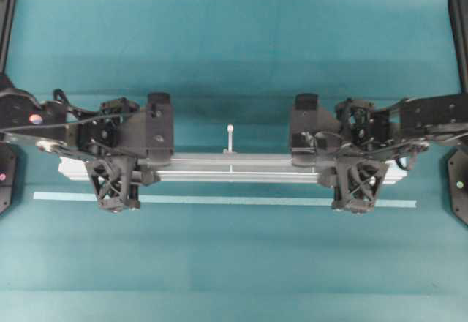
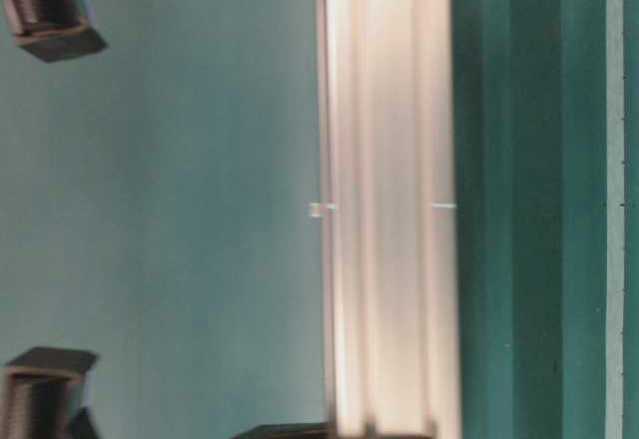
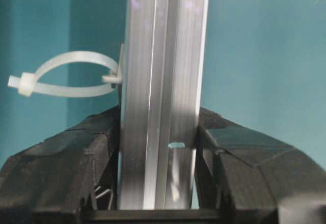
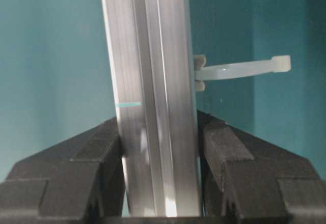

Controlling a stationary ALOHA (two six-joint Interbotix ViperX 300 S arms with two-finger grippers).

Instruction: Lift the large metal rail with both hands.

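**Both grippers clamped on the rail, one near each end**

Left gripper [image 1: 128, 167] and right gripper [image 1: 344, 167] each have their jaws closed against the sides of the large metal rail [image 1: 232, 168], which runs across the teal worktop [image 1: 234, 51] between them, parallel to a pale tape stripe [image 1: 241, 200] just beside it.

Doing the lift well, by judgement, means raising both ends at the same rate so the long bar stays level and neither grip is twisted; the jaws should hold their squeeze, since smooth aluminium could slip.

The overhead view alone shows the whole span, both arms and the tape. The table-level view shows only the rail's mid-section, blurred, with dark gripper parts at the picture's edges; whether the bar touches the worktop cannot be told. The wrist views give what the others hide: black pads [image 3: 104, 137] pressed flush on the grooved faces, and, smallest, a looped white zip tie [image 3: 61, 79] on the rail between the grippers.
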